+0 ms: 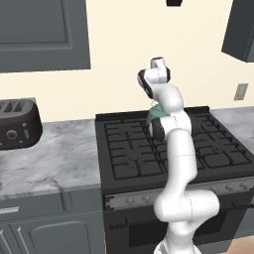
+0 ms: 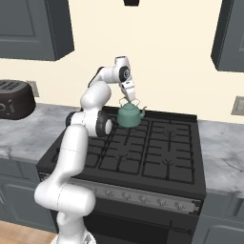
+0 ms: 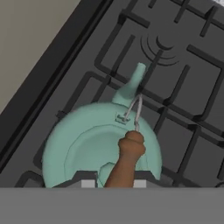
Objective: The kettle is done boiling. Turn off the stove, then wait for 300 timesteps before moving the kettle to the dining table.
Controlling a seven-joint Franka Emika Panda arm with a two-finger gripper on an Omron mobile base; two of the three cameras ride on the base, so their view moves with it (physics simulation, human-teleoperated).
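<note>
Gripper (image 2: pixel 133 101) narrowed on kettle (image 2: pixel 129 116) handle (image 3: pixel 124 162) at stove's (image 2: pixel 157 152) twelve o'clock; thin off-centre hold risks swinging.

One kettle (image 2: pixel 129 116), one stove (image 2: pixel 157 152), one toaster (image 1: pixel 17 124)

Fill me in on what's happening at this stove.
The robot arm reaches over the stove with its gripper down on the handle of the teal kettle. In the hand view the fingers sit close on either side of the brown-topped handle, looking closed on it. The kettle is at the back middle of the grates, spout toward the right side of the stove. A toaster stands on the counter to the left.
</note>
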